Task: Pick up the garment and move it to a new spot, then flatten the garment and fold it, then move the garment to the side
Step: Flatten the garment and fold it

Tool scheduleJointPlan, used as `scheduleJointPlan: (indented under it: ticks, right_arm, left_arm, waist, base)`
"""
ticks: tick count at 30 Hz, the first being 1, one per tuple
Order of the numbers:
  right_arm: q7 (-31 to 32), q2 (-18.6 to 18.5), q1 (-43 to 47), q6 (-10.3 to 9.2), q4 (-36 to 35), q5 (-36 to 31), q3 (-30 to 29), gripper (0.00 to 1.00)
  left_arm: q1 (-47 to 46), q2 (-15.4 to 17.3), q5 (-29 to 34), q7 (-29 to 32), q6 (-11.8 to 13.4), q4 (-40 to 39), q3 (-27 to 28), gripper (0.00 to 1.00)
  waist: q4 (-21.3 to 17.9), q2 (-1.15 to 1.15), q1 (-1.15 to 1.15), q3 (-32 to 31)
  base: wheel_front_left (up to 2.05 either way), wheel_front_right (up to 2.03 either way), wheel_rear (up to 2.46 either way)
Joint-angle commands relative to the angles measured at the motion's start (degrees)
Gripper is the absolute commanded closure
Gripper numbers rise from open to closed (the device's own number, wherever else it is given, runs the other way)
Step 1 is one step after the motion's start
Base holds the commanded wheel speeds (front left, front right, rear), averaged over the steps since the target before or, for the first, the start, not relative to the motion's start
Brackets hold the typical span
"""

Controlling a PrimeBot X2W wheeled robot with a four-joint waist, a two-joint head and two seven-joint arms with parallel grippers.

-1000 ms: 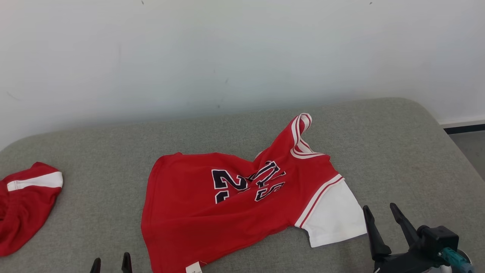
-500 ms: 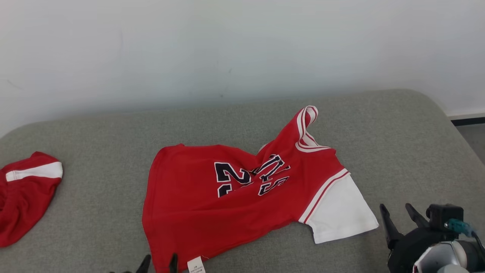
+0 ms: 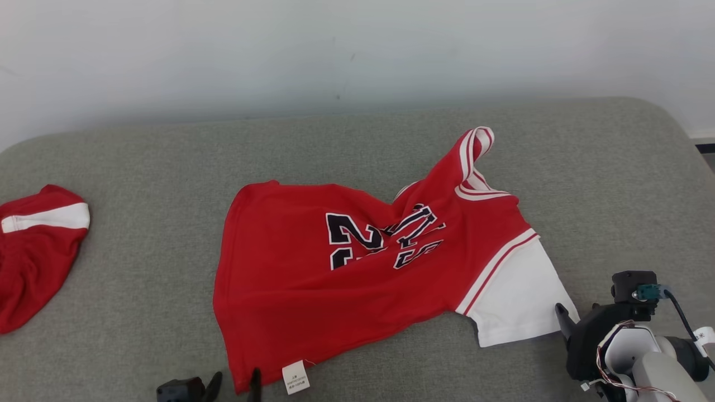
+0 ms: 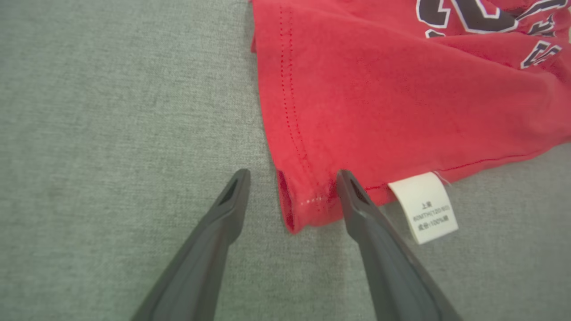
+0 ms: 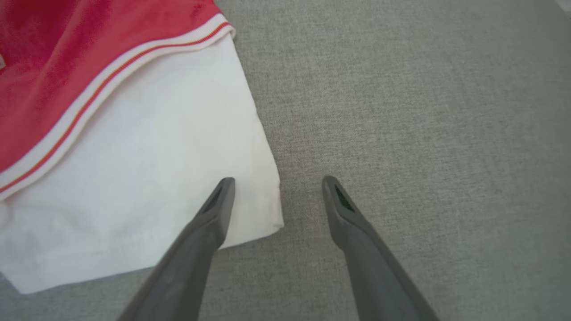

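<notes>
Left end effector (image 4: 292,174) reached garment hem (image 4: 308,207); right end effector (image 5: 279,180), sleeve (image 5: 134,178).

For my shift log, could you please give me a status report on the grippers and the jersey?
Left gripper open, jaws astride hem corner of red jersey. Right gripper open at white sleeve corner. Jersey rumpled, unheld. Second red garment apart, left.

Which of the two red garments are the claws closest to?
The middle jersey with dark numbers: left claw straddles its hem corner, right claw its white sleeve corner. The other red garment lies far left.
</notes>
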Motion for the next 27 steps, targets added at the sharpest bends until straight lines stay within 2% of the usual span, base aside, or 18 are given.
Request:
scheduleJointPlan:
  ticks: [1, 8, 16, 17, 18, 19, 21, 22, 23, 27]
  right_arm:
    - [0.22, 0.26, -0.66, 0.03, 0.5, -0.38, -0.11, 0.0]
    - [1.38, 1.17, -2.34, 0.03, 6.81, -1.31, 0.72, 0.0]
    - [3.02, 1.75, -3.03, 0.03, 12.19, -0.89, 0.11, 0.0]
    - [3.18, 1.96, -3.15, 0.03, 12.58, -0.78, 0.17, 0.08]
    - [3.56, 2.16, -3.19, 0.03, 13.03, -0.62, 0.24, 0.19]
    - [3.97, 2.26, -3.21, 0.03, 13.54, -0.57, 0.36, 0.47]
    - [4.27, 2.35, -3.21, 0.03, 14.16, -0.39, 0.56, 0.71]
    - [4.02, 2.45, -3.23, 0.03, 14.19, -0.09, 0.55, 0.95]
    - [3.61, 2.51, -3.34, 0.03, 14.11, 0.18, 0.6, 1.0]
    - [2.33, 2.34, -4.18, 0.03, 13.17, 1.59, 1.47, 1.0]
  left_arm:
    - [-0.61, 0.04, -0.54, 0.06, 0.06, 0.31, -0.09, 0.0]
    - [-0.66, -0.01, -1.42, 0.58, -1.64, 1.34, -2.49, 0.0]
    - [-1.28, 0.15, -1.92, 1.71, -2.11, 2.96, -3.27, 0.02]
    - [-1.43, 0.13, -2.05, 1.92, -2.37, 3.11, -3.45, 0.42]
    - [-1.55, 0.09, -2.07, 1.86, -2.65, 3.15, -3.68, 0.6]
    - [-1.68, 0.05, -2.22, 1.82, -2.84, 3.17, -3.86, 1.0]
    - [-1.77, 0.01, -2.51, 2.01, -3.15, 3.31, -4.13, 1.0]
    - [-1.83, 0.02, -2.62, 1.56, -3.21, 3.21, -4.15, 1.0]
    - [-1.89, 0.09, -2.81, 1.31, -3.27, 3.24, -4.08, 1.0]
    - [-2.48, 0.49, -3.15, -0.38, -3.09, 2.87, -3.51, 1.0]
  waist:
    - [0.81, -0.01, -0.01, 0.76]
    - [1.89, -0.01, -0.01, 1.54]
    - [2.23, -0.01, -0.01, 1.56]
    - [2.22, -0.01, -0.01, 1.57]
    - [2.21, -0.01, -0.01, 1.58]
    - [2.2, -0.01, -0.01, 1.58]
    - [2.15, -0.01, -0.01, 1.49]
    - [2.12, -0.01, -0.01, 1.43]
    - [2.09, -0.01, -0.01, 1.36]
    - [1.94, -0.01, -0.01, 0.94]
  base:
    - [0.0, 0.0, 0.0]
    - [0.0, 0.0, 0.0]
    - [0.0, 0.0, 0.0]
    - [0.0, 0.0, 0.0]
    - [0.0, 0.0, 0.0]
    - [0.0, 0.0, 0.0]
    - [0.0, 0.0, 0.0]
    - [0.0, 0.0, 0.0]
    - [0.0, 0.0, 0.0]
    - [0.0, 0.0, 0.0]
